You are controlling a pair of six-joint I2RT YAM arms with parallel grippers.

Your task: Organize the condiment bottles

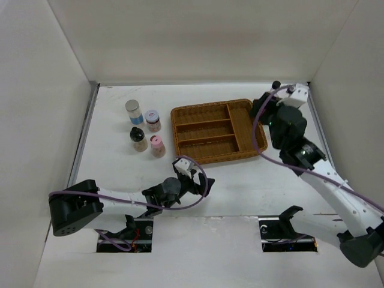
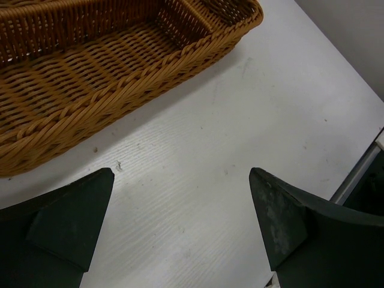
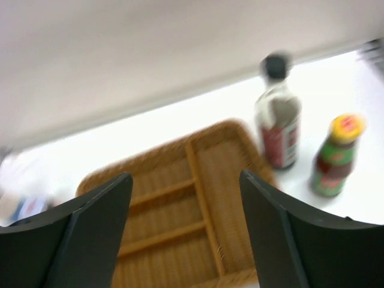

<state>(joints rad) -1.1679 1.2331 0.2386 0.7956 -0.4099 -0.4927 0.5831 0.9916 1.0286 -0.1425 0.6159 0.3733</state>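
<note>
By my reading nothing is sorted yet: the brown woven wicker tray [image 1: 204, 117], split into compartments, holds no bottle. Just left of the tray on the white bench [image 1: 240, 186] stand four squat jars: the silver-lidded jar [image 1: 133, 111], the patterned white-lidded jar [image 1: 152, 120], the black-lidded jar [image 1: 138, 139] and the pink-lidded jar [image 1: 157, 146]. The tall black-capped red-label bottle [image 3: 277, 114] and the yellow-capped red-green bottle [image 3: 336, 156] seem to stand just off the tray's right end, though that view is blurred. The left claw [image 2: 180, 180] and the right claw [image 3: 186, 177] both gape apart, holding nothing.

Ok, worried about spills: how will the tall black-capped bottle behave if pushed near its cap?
The tall black-capped bottle looks narrow for its height, so probably tips, perhaps onto the yellow-capped bottle beside it. Its smooth-looking body may slip.
</note>
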